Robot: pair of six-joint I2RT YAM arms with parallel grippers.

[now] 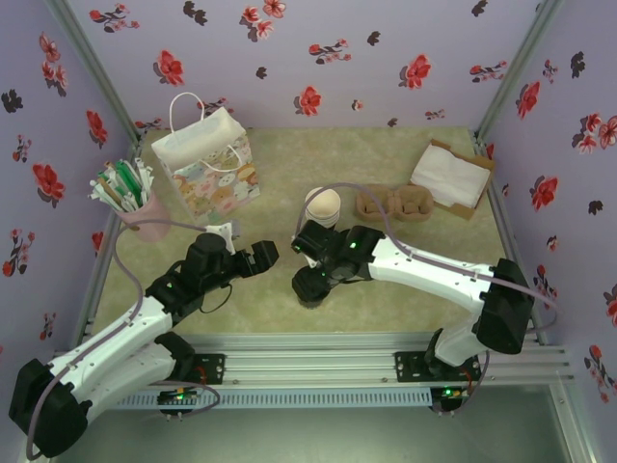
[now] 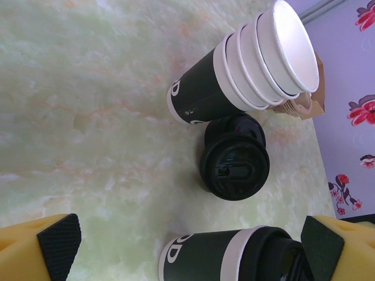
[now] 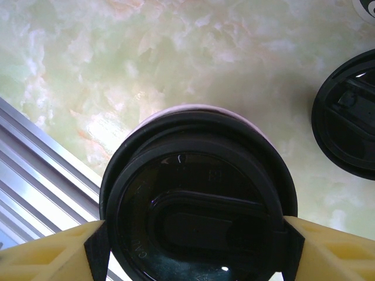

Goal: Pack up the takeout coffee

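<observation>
The takeout coffee (image 3: 196, 205), a dark cup with a cream band under a round black lid, stands on the table's near middle. My right gripper (image 3: 193, 249) comes down over it, its black pads (image 3: 96, 252) pressed against both sides of the lid, shut on it. In the top view that gripper (image 1: 313, 278) covers the cup. My left gripper (image 1: 265, 257) hovers just left of it, wide open and holding nothing. In the left wrist view the coffee (image 2: 228, 254) lies ahead between the left gripper's (image 2: 190, 243) spread yellow fingers (image 2: 35, 249), untouched by them.
A stack of lidless cream-rimmed cups (image 1: 323, 204) and a pile of loose black lids (image 2: 234, 164) sit just behind the coffee. A patterned gift bag (image 1: 204, 164) stands open at back left, beside a pink holder of stirrers (image 1: 130, 198). A cardboard cup carrier (image 1: 393, 204) and napkin box (image 1: 451, 174) lie at back right.
</observation>
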